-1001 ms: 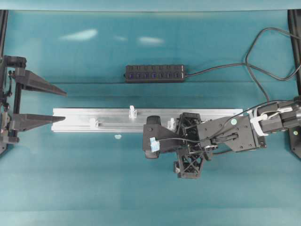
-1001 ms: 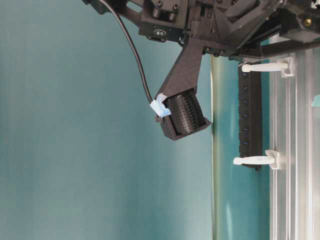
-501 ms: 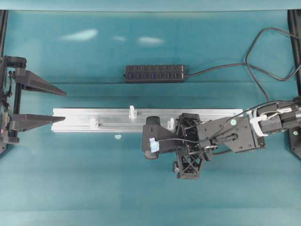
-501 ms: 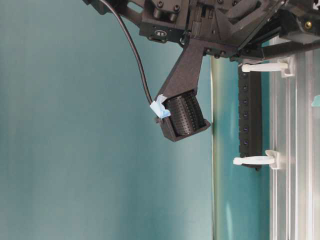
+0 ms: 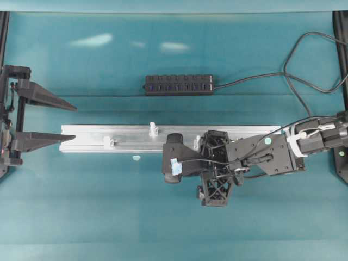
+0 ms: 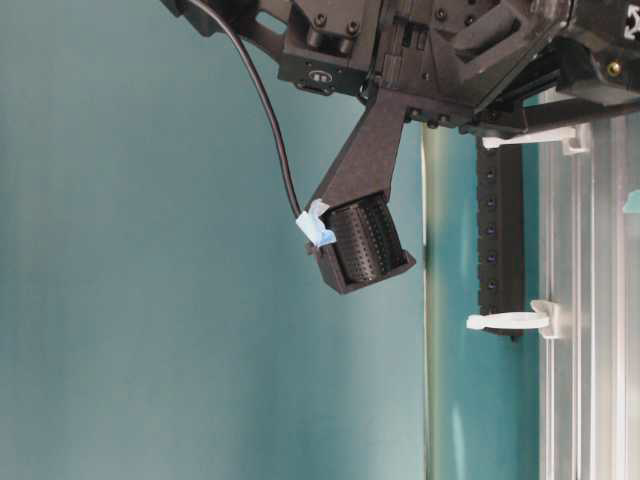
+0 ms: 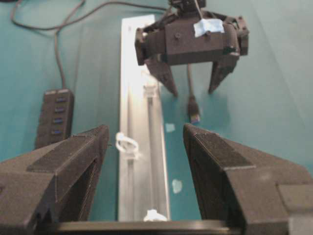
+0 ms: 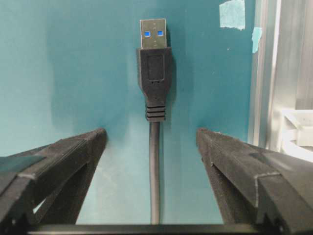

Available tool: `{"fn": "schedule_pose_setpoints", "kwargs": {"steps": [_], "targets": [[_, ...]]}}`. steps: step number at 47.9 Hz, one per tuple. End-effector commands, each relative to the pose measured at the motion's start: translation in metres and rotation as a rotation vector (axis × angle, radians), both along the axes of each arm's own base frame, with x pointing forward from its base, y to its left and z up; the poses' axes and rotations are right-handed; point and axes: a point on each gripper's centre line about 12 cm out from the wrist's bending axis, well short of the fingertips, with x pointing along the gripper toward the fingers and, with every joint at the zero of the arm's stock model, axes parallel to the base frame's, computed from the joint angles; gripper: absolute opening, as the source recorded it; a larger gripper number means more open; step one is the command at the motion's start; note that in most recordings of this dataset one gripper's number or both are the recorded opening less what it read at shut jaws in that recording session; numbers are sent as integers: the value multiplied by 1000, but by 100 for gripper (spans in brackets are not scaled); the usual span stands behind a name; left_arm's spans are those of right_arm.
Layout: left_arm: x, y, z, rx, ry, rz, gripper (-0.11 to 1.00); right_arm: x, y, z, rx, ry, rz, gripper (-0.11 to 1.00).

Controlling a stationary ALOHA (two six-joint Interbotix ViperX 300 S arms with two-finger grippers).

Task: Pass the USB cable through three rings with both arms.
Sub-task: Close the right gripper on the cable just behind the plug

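The right wrist view shows the cable (image 8: 154,161) plainly: it lies flat on the table between the right gripper's (image 8: 151,142) spread jaws, untouched, plug (image 8: 154,73) pointing straight away, parallel to the rail (image 8: 274,68). Overhead, the left gripper (image 5: 68,122) gapes empty at the rail's far end.

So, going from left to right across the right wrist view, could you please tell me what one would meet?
Left black lattice gripper finger → black USB cable with its metal-tipped plug, lying on the teal table between the open fingers → right black lattice gripper finger → long silver aluminium rail, with a whitish ring on it.
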Motion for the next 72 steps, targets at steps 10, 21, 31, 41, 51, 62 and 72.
{"fn": "schedule_pose_setpoints", "kwargs": {"steps": [10,21,31,41,51,62,72], "targets": [[2,0,5,5,-17,1,69,4,-8,4,0,-20,-21,66],[2,0,5,5,-17,1,69,3,-8,2,-1,-12,-23,65],[2,0,5,3,-17,1,69,4,-8,1,-1,-11,-23,48],[1,1,5,5,-20,2,69,3,-8,-3,-2,0,-23,15],[1,1,7,4,-35,2,69,1,-8,-8,-3,15,-24,3],[1,1,7,2,-35,4,69,1,-7,-9,-5,19,-15,-2],[1,1,8,2,-38,4,69,1,-4,-7,-5,16,-6,-7]]}}
